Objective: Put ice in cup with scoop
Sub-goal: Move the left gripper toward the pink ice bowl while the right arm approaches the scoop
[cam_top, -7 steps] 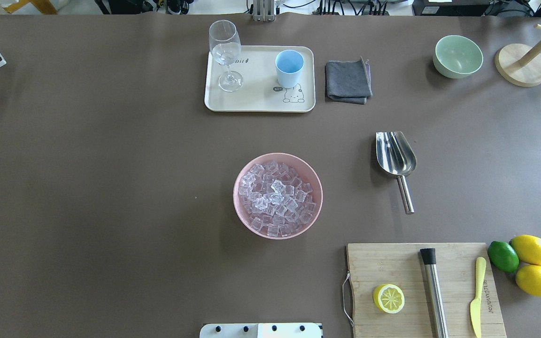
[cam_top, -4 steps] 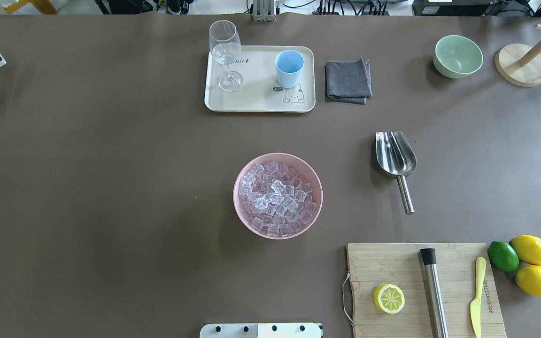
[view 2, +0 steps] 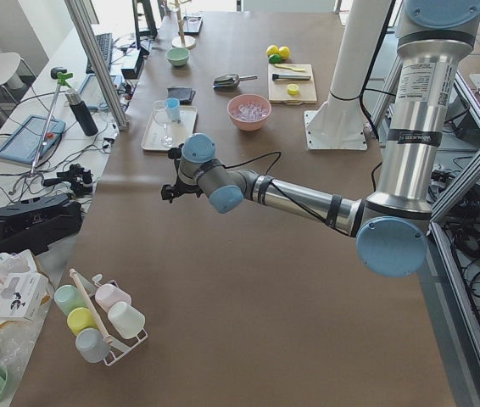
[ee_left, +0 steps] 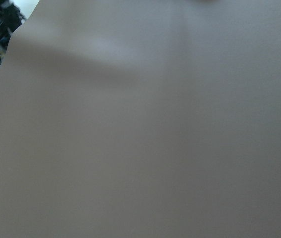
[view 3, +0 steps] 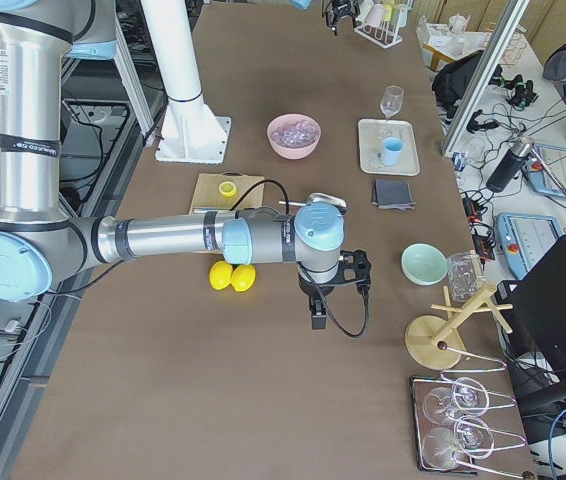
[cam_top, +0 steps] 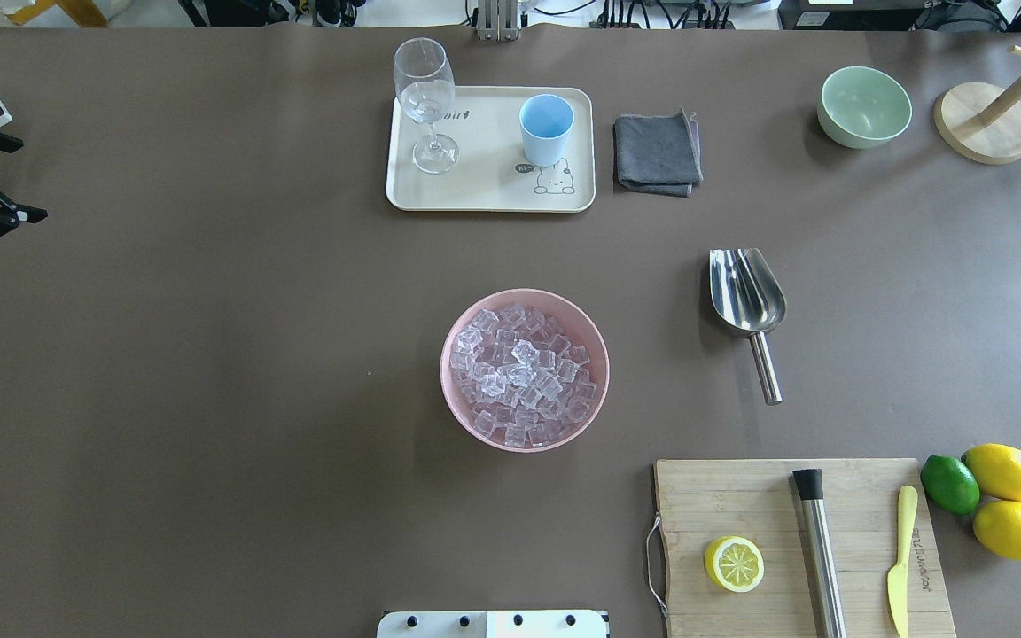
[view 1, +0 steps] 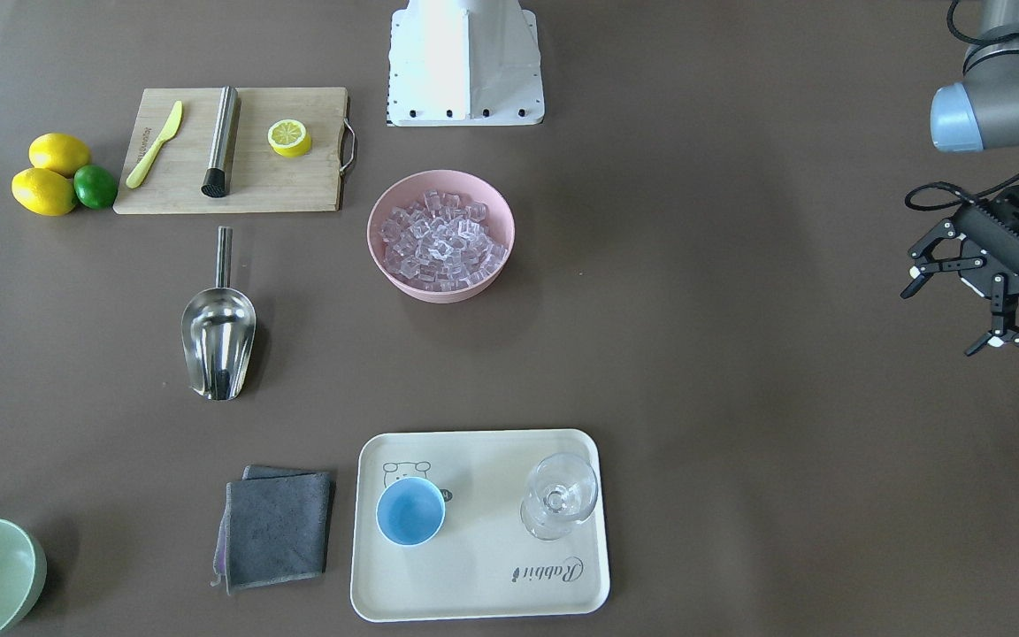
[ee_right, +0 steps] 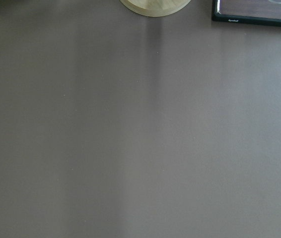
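Brown tabletop (view 1: 739, 398), seen from across the robot. The scoop (view 1: 218, 341) lies flat on it with nothing holding it, handle toward the robot and open mouth toward the tray (view 1: 492, 584). The ice (view 1: 440, 239) is heaped in a pink bowl (view 1: 386, 257), with the scoop well apart to one side. The light-blue cup (view 1: 410, 511) stands upright on the tray beside a stemmed glass (view 1: 560, 495) and looks empty. The left end effector (view 1: 943, 320) hangs at the far edge of the tabletop, fingers spread wide, holding nothing.

Overhead: same layout. The left end effector shows only at the edge, spread and empty, and the right arm is out of shot. Scoop, bowl and cup are all well apart from each other.

Left side view: the near arm reaches out over bare tabletop, well short of the tray.

Right side view: the right end effector (view 3: 331, 300) hovers high over bare tabletop, past the lemons. Its fingers are apart. The scoop lies further along the tabletop, beyond that arm.

Left wrist: blurred bare tabletop only.

Right wrist: bare tabletop, with a round wooden stand base (ee_right: 155, 6) at the top edge.

My read is that this is the very start and nothing is picked up yet. The next move calls for an arm, likely the right since the scoop is on its side, to come over the thin rod handle, line its fingers across it and close. After that come the ice and the cup.
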Tool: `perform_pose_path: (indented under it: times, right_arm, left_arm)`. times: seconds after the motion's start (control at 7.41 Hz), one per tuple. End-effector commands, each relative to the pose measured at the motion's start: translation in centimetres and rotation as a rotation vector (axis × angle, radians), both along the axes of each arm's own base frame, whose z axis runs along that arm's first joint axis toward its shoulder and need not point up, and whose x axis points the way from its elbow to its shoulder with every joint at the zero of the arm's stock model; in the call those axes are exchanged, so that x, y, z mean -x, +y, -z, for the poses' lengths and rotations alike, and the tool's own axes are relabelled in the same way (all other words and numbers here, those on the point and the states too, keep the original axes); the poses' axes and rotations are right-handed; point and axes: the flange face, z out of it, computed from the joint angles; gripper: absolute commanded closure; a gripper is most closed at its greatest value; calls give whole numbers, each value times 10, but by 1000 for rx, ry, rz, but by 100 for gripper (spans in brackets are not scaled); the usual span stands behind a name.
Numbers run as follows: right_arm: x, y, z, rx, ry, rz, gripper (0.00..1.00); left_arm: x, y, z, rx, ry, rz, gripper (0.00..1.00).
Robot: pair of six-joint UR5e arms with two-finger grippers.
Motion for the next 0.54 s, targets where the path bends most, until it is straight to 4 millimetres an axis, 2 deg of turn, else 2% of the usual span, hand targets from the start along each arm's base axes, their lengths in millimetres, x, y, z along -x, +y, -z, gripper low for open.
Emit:
perform_pose_path:
  times: [0.0,0.13,0.27,0.4]
  right_arm:
    - [24,-7,13,27,-29,-10,0]
    - [31,-13,25,-3,-46,-52,0]
    - [53,-15,30,-6,-66,-83,0]
    - [79,-18,38,-7,-78,-76,0]
  left_arm:
    - [-45,16,4,-187,89,-87,2]
    - [-66,19,17,-207,105,-124,2]
    - [-128,37,51,-234,154,-221,2]
    - [-157,49,57,-248,172,-272,2]
